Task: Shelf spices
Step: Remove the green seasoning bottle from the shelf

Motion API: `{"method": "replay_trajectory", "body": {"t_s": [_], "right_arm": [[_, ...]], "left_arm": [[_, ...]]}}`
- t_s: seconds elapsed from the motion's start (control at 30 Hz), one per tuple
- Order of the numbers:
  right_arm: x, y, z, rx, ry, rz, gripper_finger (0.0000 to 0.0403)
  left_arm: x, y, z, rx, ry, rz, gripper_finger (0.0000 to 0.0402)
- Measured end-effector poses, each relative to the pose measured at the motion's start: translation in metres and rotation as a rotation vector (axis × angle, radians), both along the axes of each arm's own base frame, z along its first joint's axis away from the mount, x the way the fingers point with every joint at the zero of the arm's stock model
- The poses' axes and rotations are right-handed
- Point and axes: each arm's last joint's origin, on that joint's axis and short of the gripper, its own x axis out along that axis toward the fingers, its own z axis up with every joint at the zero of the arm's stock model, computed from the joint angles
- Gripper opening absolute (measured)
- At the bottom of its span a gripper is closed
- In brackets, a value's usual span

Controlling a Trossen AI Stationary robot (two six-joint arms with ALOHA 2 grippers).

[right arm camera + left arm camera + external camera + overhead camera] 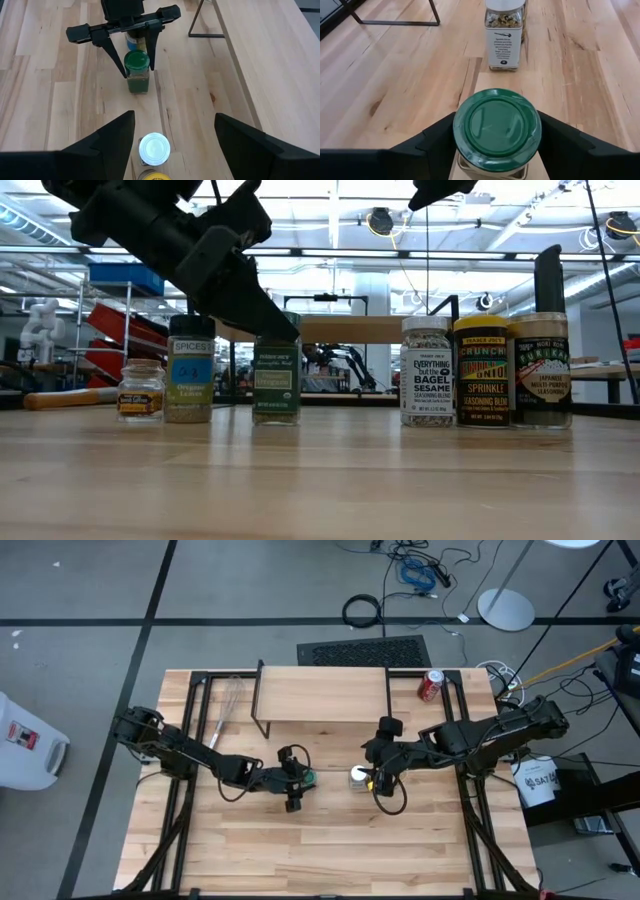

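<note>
Two grippers work in front of the shelf [323, 695]. Left of its middle, the left gripper [300, 779] brackets the green-lidded jar [497, 131], fingers spread, barely clear; lifting now could tip it. Right, the right gripper [372, 780] hangs spread over the white-lidded jar [154, 149]. Bare tabletop [330, 850] lies nearer the front edge

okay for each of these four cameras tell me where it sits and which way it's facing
High: overhead, facing down on the table; both arms show.
Low: tabletop height, facing jars and room; an arm above.
Left wrist: faces the green-lidded jar in the left gripper.
Right wrist: open right gripper faces the white-lidded jar.
Both wrist views share those two jars.
</note>
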Motion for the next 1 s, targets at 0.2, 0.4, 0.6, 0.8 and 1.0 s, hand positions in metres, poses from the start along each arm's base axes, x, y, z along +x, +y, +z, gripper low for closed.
{"method": "replay_trajectory", "body": {"t_s": [0.2,0.4,0.6,0.8,1.0], "right_arm": [[0.000,0.000,0.000,0.002,-0.005,-0.001,0.0263],[0.001,0.001,0.001,0.009,-0.019,0.002,0.0263],[0.002,0.001,0.002,0.011,-0.027,0.003,0.0263],[0.002,0.001,0.002,0.012,-0.029,0.003,0.0263],[0.001,0.005,0.002,0.010,-0.034,0.021,0.0263]], "left_arm": [[0.003,-0.002,0.006,-0.001,-0.018,-0.006,0.0251],[0.006,-0.010,0.012,0.033,-0.033,-0.050,0.0252],[0.002,-0.009,0.017,0.055,-0.021,-0.043,0.0252],[-0.009,-0.005,0.037,0.087,-0.035,-0.033,0.0252],[-0.023,0.001,0.068,0.136,-0.131,-0.017,0.0252]]}}
